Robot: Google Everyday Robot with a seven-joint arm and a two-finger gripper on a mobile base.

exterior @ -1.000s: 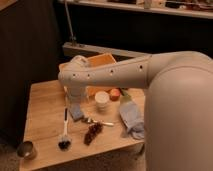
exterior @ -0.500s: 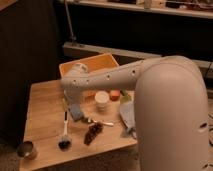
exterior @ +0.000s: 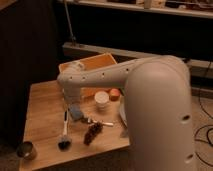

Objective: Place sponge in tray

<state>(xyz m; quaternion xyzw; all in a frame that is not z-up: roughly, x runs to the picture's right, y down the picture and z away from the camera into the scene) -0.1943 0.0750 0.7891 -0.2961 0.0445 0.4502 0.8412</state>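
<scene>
Gripper [exterior: 74,103] hangs low just in front of the tray [exterior: 101,59], right over the sponge [exterior: 76,113]. Whether it is apart, together or clamped, I cannot tell. The sponge lies flat on the wood, near the tray's front edge. It is likely light, soft and squashy: pinch it mid-body across the narrow sides, firmly.

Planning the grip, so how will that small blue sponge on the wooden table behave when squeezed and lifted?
The small blue sponge, under the gripper, is likely soft and light. Lying flat on the wooden table, it shouldn't roll.
</scene>
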